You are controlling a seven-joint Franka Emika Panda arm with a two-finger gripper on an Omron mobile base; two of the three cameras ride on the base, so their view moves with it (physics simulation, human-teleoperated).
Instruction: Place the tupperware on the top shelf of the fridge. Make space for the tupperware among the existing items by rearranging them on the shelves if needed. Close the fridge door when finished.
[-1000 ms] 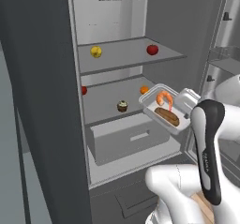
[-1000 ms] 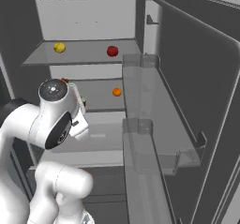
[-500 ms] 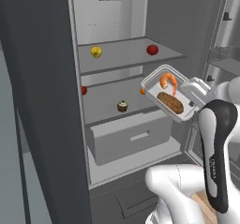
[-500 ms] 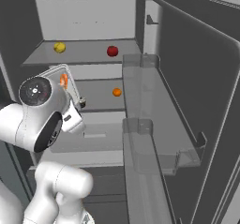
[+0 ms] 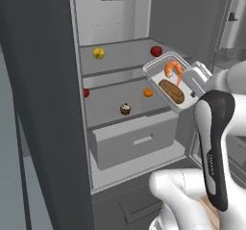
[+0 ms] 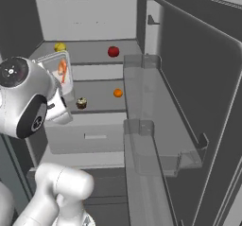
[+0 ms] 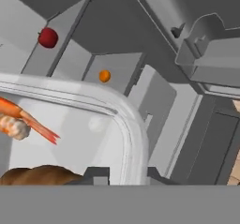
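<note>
We've got the gripper (image 7: 120,175) clamped on the tupperware (image 5: 169,82) rim, apparently tilted, level with the top shelf (image 5: 126,61), where 2 fruits leave a gap.

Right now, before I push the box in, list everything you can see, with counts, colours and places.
yellow fruit: 1, yellow, top shelf, left.
red fruit: 1, red, top shelf, right.
second red fruit: 1, red, lower shelf, far left edge.
orange: 1, orange, lower shelf, right.
cupcake: 1, brown, lower shelf, front middle.
drawer: 1, light grey, under the shelves.
fridge door: 1, dark grey, open, with grey rack bins.
tupperware: 1, clear, holding shrimp and brown food, raised before the shelves.
tool: 1, shut on the tupperware rim.
</note>
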